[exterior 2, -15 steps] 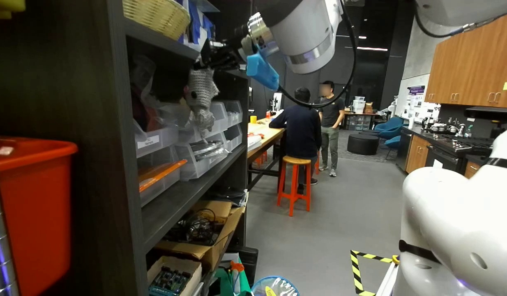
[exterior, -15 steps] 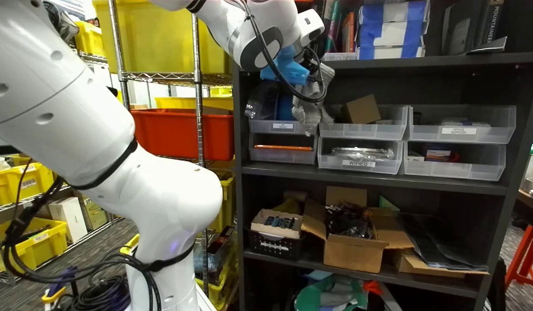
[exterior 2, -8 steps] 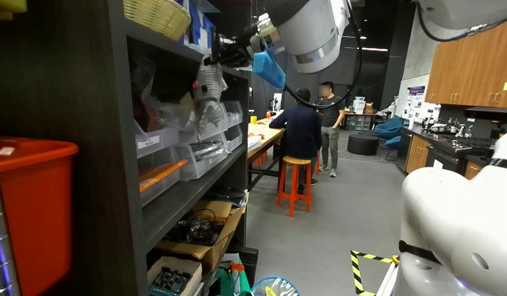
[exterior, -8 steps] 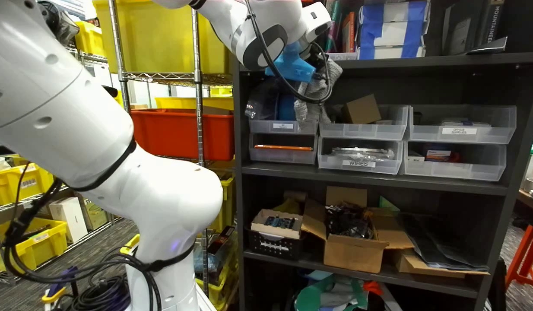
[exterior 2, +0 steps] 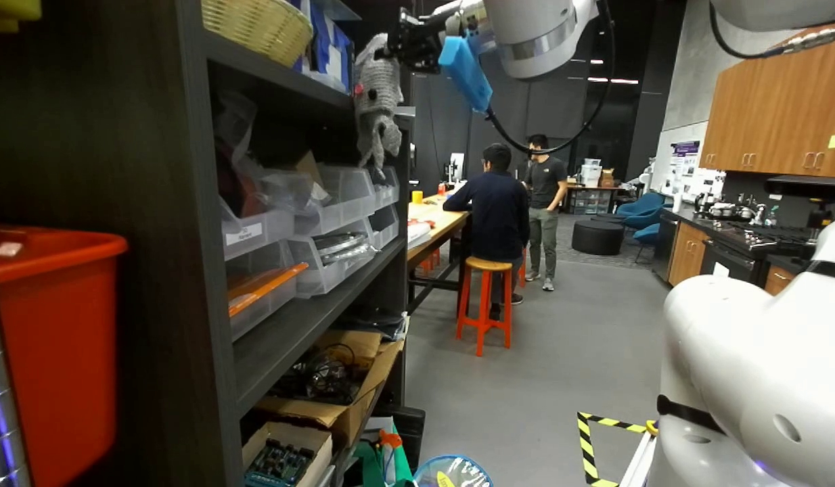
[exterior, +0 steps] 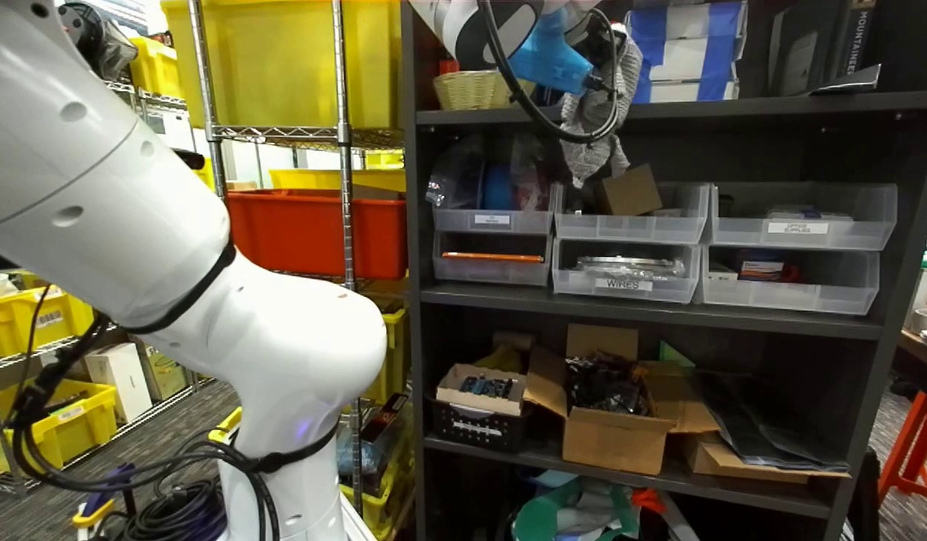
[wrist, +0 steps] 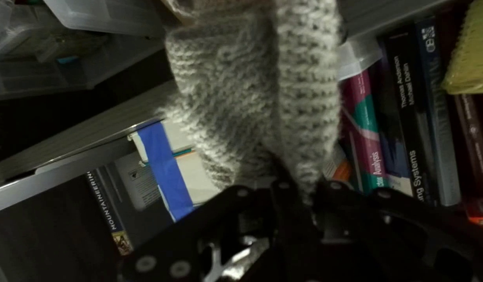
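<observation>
While the end effector (exterior 2: 390,53) pinches its top, a gray knitted toy (exterior 2: 377,95) hangs in front of dark shelves (exterior: 659,312).

Ext. view: shelving (exterior: 651,312) head-on; ext. view: along it toward stool (exterior 2: 487,265); both incl. arm (exterior: 306,338); wrist cam nr. toy (wrist: 241,98).

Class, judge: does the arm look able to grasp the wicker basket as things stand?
Probably not: its tool is shut on the grey knitted toy and would likely need freeing first, though the wicker basket sits near the front of its shelf.
</observation>
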You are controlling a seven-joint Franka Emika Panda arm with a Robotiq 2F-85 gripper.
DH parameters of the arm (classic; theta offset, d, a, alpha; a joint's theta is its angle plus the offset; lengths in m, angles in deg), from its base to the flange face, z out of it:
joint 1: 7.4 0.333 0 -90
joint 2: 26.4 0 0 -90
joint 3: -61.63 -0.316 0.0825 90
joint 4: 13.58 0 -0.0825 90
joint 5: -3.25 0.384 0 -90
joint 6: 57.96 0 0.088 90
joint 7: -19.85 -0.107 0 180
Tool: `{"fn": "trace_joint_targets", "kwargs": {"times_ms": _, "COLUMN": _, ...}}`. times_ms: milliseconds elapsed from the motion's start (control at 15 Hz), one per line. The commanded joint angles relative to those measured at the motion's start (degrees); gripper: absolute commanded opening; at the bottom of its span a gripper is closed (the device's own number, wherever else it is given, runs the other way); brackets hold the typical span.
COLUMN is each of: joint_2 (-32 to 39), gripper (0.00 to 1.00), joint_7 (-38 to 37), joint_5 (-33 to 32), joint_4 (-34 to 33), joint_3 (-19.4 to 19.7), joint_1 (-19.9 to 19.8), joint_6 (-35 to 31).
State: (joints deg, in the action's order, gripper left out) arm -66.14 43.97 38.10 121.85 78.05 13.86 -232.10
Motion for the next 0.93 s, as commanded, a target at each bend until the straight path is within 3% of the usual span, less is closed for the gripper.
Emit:
{"fn": "trace_joint_targets", "kwargs": {"times_ms": 0, "joint_2": 5.9, "gripper": 0.03, "joint_7": -3.8, "joint_5": 0.5, "joint_4": -6.1, "joint_3": 1.4, "joint_1": -1.7, "joint_6": 2.7}}
{"fn": "trace_joint_targets", "kwargs": {"times_ms": 533, "joint_2": 22.1, "gripper": 0.03, "joint_7": -13.2, "joint_5": 0.5, "joint_4": -18.2, "joint_3": 5.0, "joint_1": -4.1, "joint_6": 4.7}}
{"fn": "trace_joint_targets", "kwargs": {"times_ms": 867, "joint_2": 28.3, "gripper": 0.03, "joint_7": -20.1, "joint_5": 0.0, "joint_4": -25.7, "joint_3": 5.8, "joint_1": -6.5, "joint_6": 5.4}}
